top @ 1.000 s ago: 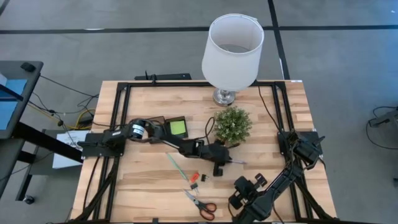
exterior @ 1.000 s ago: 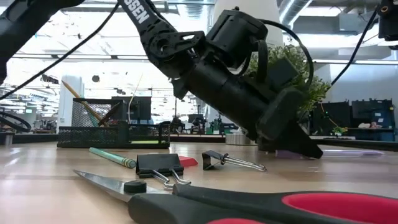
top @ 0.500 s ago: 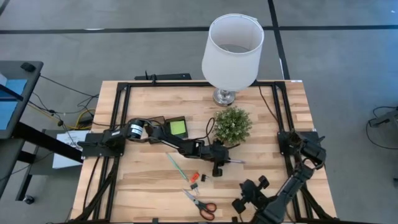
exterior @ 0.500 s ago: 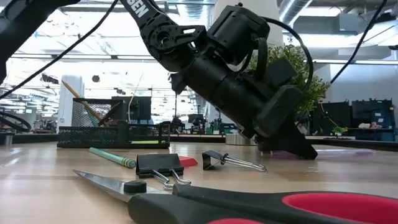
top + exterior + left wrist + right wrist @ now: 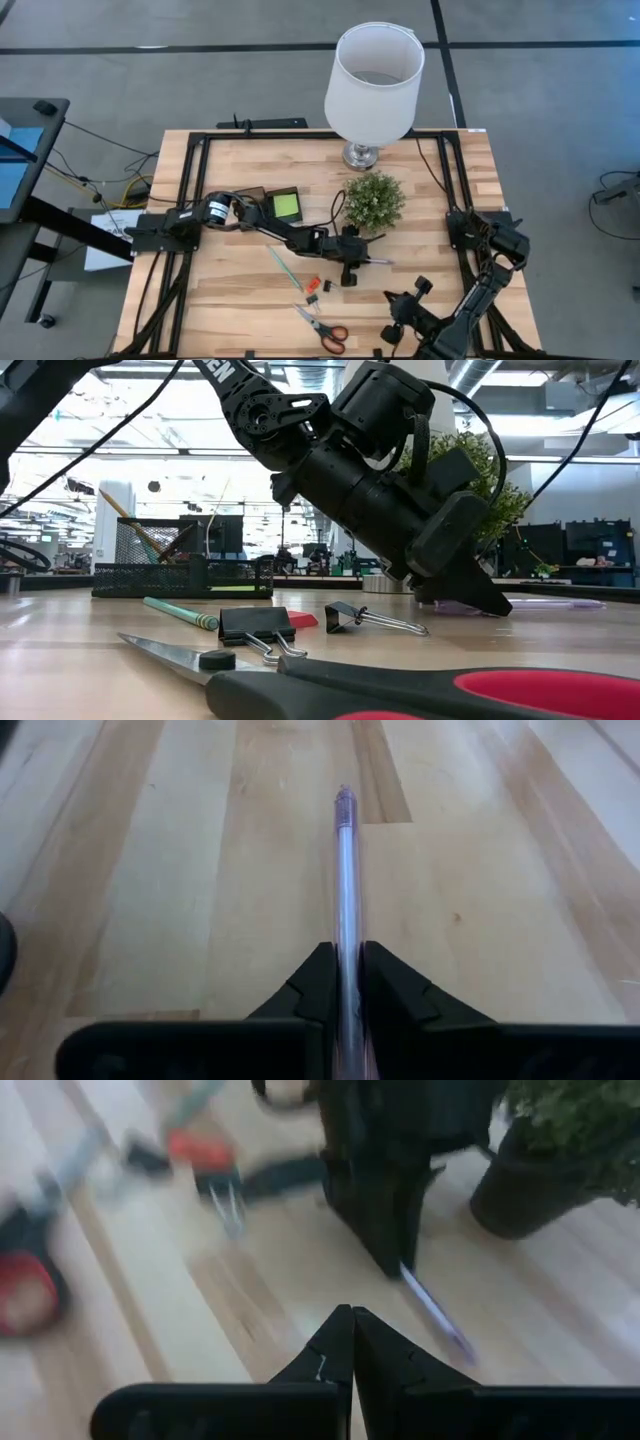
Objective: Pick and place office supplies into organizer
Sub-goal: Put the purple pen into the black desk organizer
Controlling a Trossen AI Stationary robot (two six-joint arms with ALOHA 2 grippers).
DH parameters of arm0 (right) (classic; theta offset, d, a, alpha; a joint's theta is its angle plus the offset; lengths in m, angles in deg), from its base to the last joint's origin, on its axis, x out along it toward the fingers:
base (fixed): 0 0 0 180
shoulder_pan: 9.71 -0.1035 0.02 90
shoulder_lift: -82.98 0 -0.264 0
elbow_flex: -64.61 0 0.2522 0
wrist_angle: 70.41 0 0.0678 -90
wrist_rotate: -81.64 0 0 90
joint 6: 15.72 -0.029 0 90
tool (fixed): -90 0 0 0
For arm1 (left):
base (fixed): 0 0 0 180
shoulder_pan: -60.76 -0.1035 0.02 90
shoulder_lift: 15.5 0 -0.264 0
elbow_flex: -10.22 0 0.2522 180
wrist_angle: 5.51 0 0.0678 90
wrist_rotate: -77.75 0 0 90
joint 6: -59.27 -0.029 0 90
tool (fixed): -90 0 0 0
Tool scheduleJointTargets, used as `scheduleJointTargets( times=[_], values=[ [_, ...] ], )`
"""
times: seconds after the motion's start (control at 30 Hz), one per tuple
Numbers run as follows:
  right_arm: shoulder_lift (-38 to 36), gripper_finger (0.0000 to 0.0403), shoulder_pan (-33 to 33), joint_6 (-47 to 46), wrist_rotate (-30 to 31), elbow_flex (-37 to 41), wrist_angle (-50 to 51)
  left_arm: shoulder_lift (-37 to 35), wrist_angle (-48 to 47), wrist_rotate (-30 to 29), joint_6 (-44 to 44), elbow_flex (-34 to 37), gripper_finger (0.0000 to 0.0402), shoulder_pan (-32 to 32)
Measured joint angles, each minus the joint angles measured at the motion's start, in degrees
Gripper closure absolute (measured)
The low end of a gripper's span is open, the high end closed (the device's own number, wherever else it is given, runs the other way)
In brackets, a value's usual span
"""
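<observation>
A translucent light purple pen lies on the wooden table in front of the plant. My left gripper reaches over from the left and is shut on it; in the high view the gripper covers the pen's left part. My right gripper hovers shut and holding nothing above the near right of the table. The black organizer stands at the left with a lime-green sticky-note pad in its tray. A teal pen, small clips and red-handled scissors lie loose on the table. My left gripper pinches the pen's barrel between its two fingertips. The fingers slant down from the table's left and run along the pen. The free end points toward the table's right edge. The pen lies flat on the table.
A small green potted plant stands just behind the left gripper. A white-shaded lamp stands at the far edge. A black metal frame runs round the table's edges. Bare wood lies between the pen and the right edge.
My right gripper has risen, swung a little toward the table's right edge and rolled at the wrist, staying shut. My left gripper has tipped slightly lower over the light purple pen, which has not moved.
</observation>
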State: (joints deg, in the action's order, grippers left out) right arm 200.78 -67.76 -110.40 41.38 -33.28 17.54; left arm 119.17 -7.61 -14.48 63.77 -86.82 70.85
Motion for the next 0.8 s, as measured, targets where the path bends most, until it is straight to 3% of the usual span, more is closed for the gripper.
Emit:
scheduleJointTargets(
  times=[0.2, 0.4, 0.57, 0.8],
  values=[
    [0.0, 0.037, 6.84, 14.28, -24.57, -0.28, -0.01, 0.0, -0.01, 0.5, 0.55, 0.0, 0.0378, 0.01],
    [0.02, 0.0306, 12.19, 30.29, -29.13, 0.22, 3.86, -1.13, -0.14, 0.72, 0.72, 0.09, 0.0378, 0.07],
    [0.04, 0.0249, 12.42, 24.67, -33.57, 0.24, 15.3, -4.35, -6.26, 1.25, 0.01, 0.29, 0.0378, 1.17],
    [0.07, 0.0232, 5.04, 8.01, -34.38, 0.12, 14.69, -14.43, -30.99, -6.84, -2.04, 0.48, 0.0378, 3.27]
  ],
)
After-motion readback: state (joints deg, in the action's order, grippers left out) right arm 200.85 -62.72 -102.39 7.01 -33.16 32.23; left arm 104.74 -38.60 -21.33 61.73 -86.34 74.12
